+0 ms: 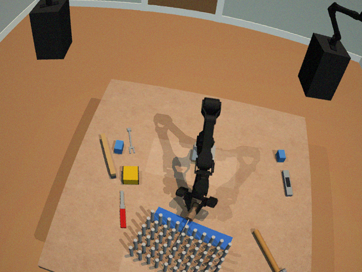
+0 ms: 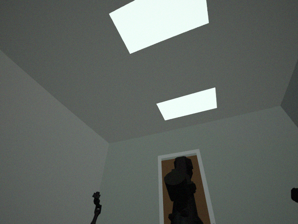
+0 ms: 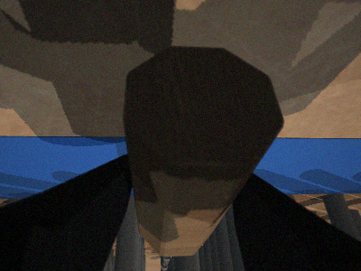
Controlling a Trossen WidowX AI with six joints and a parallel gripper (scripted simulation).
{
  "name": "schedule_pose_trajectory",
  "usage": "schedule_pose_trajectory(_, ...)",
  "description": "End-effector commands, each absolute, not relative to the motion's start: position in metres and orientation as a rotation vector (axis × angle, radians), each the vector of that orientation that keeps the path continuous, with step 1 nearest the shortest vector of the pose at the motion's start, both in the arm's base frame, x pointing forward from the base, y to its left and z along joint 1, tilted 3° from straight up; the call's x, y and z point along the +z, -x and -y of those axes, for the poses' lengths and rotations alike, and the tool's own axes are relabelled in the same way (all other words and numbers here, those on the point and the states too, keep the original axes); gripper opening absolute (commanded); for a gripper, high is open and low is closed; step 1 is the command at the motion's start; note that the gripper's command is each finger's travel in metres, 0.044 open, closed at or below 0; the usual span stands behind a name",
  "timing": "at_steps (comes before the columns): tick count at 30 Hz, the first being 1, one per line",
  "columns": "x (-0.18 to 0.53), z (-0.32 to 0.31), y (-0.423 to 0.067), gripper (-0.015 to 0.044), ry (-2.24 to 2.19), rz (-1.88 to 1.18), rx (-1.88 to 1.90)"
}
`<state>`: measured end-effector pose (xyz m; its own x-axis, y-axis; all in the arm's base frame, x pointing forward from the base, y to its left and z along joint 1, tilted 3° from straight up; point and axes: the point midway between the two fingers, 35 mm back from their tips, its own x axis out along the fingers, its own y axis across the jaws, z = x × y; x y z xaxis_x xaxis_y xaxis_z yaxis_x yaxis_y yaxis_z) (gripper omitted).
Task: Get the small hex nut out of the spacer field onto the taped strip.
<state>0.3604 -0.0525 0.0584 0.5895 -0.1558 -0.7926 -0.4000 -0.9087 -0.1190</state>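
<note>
Tool (image 1: 193, 211) clamped on the wooden handle (image 3: 199, 149) of a hook pick, at the rear edge of the blue taped strip (image 1: 215, 234). Handle end-on in the wrist view, filling the frame centre between the dark fingers. Pick's long axis running from the tool toward the near tabletop edge, tilted down, thin metal shaft (image 1: 185, 229) crossing the strip and pointing into the spacer field (image 1: 176, 248) along a lane between rows. Shaft tip lost among the spacers, hook end not visible. Hex nut not discernible in any view; cannot tell where it sits in the field. Spacers upright in a regular grid as far as visible from the top. Arm (image 1: 207, 142) stretched forward from its base at the tabletop (image 1: 246, 131) centre. Left of the arm: wooden ruler (image 1: 107, 155), blue cube (image 1: 119, 146), small metal fork wrench (image 1: 130, 140), yellow block (image 1: 130, 174), red-handled tool (image 1: 122, 209) just beside the field's left corner. Right: second blue cube (image 1: 280, 155), grey bar (image 1: 287, 182), hammer (image 1: 268, 255) well apart from the field. Exterior view only ceiling, walls and the arm's dark silhouette (image 2: 181, 188).
</note>
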Motion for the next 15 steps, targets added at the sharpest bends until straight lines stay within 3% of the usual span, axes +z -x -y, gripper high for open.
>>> schedule_pose_trajectory(1,0.061,0.0537,-0.3664,0.0,2.542,-0.456,1.211)
schedule_pose_trajectory(15,0.0611,0.0547,-0.3738,0.0,2.545,-0.453,1.211)
